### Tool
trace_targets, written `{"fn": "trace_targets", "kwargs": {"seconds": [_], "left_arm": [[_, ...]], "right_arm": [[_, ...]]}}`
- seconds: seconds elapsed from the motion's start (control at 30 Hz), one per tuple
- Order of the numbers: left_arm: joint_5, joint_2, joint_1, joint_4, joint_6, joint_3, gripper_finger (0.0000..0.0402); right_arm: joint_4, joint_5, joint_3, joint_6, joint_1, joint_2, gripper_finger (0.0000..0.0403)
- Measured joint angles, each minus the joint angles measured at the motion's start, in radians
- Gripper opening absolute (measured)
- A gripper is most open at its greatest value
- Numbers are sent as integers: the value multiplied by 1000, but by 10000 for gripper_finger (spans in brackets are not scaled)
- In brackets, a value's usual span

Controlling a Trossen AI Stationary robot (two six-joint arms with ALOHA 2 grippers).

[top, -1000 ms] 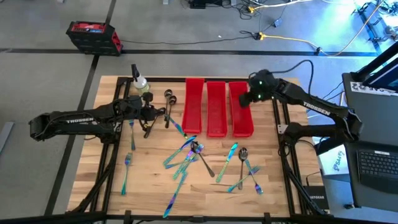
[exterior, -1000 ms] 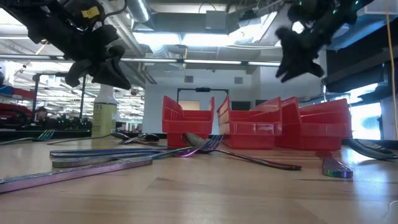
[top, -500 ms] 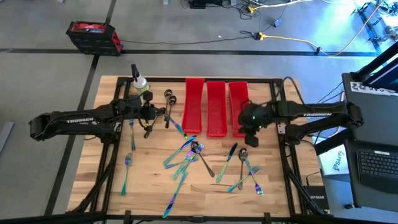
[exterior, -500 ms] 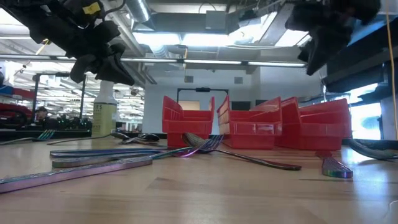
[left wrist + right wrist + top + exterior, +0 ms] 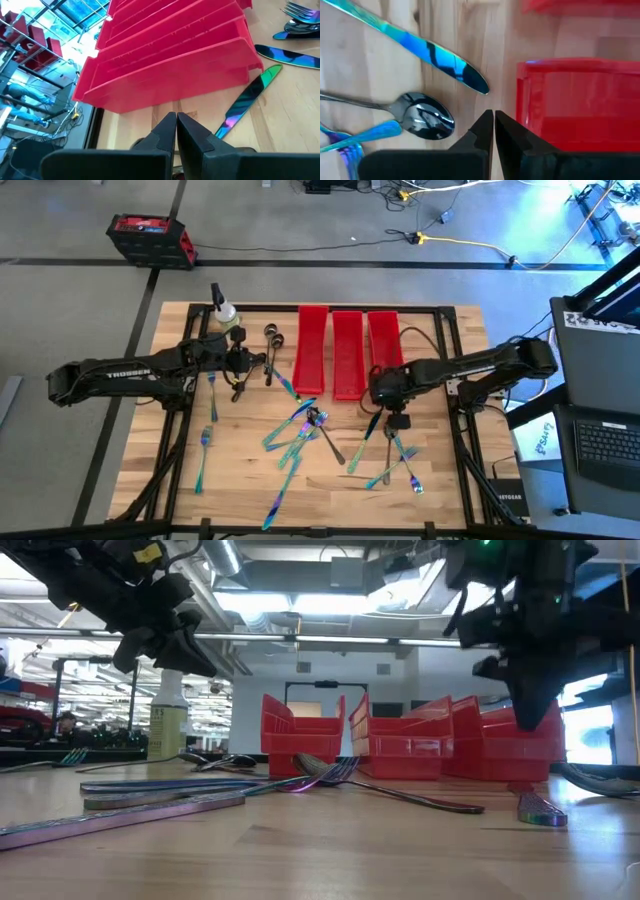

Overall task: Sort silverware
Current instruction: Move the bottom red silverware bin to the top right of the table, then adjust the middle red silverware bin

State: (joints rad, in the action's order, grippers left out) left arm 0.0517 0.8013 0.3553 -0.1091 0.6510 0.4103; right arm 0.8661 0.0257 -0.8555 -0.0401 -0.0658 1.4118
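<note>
The silverware (image 5: 310, 430) is lying scattered across the lower centre of the high view. The right gripper (image 5: 377, 392) is hovering clenched and empty just above it, below the red bins (image 5: 347, 350). Farther up left, the left gripper (image 5: 243, 364) is waiting clenched, empty.

Silverware (image 5: 305, 430) lies scattered before three bins (image 5: 347, 352).
</note>
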Motion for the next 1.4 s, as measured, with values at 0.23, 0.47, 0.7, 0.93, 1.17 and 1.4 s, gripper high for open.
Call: {"fn": "trace_targets", "kwargs": {"seconds": [0.23,0.47,0.7,0.93,1.17,1.4], "left_arm": [[0,0,0,0,-5,0,0],[0,0,0,0,-16,0,0],[0,0,0,0,-16,0,0],[0,0,0,0,-15,0,0],[0,0,0,0,-15,0,0],[0,0,0,2,-8,0,0]], "right_arm": [[-19,-47,0,21,1,97,0],[-104,-86,0,-7,1,109,0],[-105,-143,0,-8,1,109,0],[-110,-154,0,-8,16,109,0],[-151,77,-49,12,13,109,0],[-296,43,-64,18,37,123,0]]}}
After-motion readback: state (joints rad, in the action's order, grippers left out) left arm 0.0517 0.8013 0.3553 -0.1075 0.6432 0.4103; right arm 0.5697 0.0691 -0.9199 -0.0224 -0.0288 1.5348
